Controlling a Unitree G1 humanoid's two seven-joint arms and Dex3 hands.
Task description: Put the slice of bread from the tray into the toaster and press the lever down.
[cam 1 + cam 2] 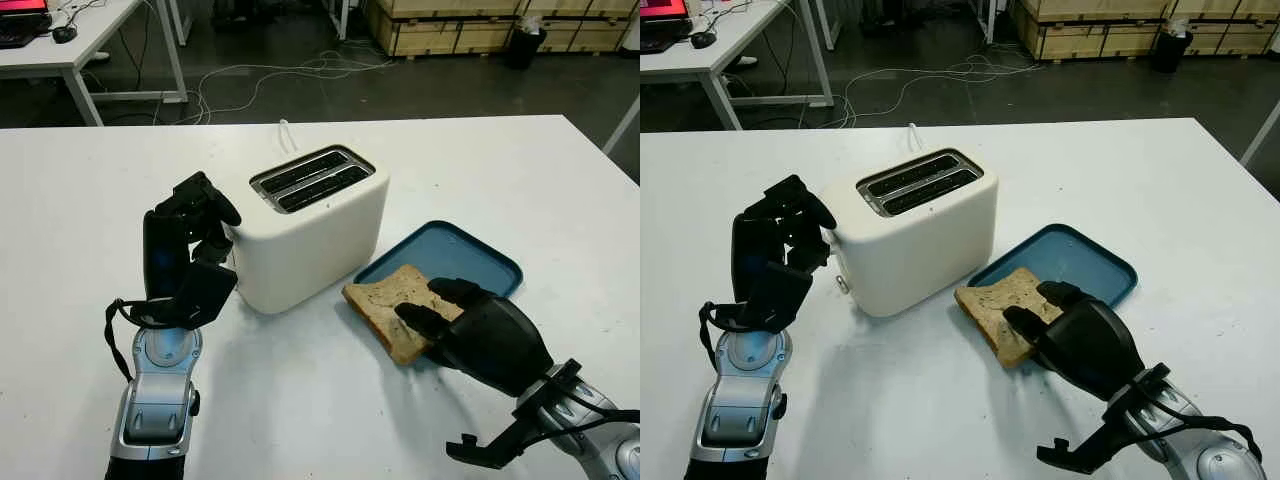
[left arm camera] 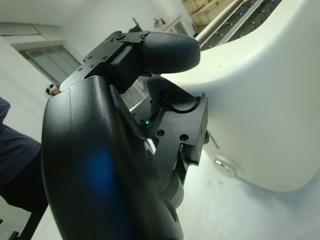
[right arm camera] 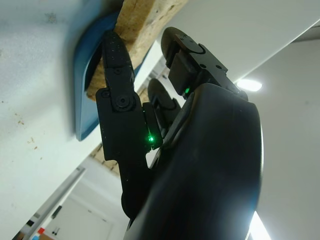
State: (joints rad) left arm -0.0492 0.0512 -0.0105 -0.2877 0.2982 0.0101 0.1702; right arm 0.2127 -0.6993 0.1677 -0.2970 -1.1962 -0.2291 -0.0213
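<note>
My right hand [image 1: 470, 325] is open by the brown, seeded slice of bread [image 1: 392, 303], which lies half off the blue plastic tray [image 1: 470, 252] near the cream two-slot toaster [image 1: 305, 225]. It looks light, soft and crumbly, so I'd grip its crust edge gently. My left hand [image 1: 190, 245] waits curled beside the toaster

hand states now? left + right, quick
Left hand: shut, fingers curled, holding nothing, raised beside the toaster.
Right hand: open by the bread slice at the near edge of the blue tray.
</note>
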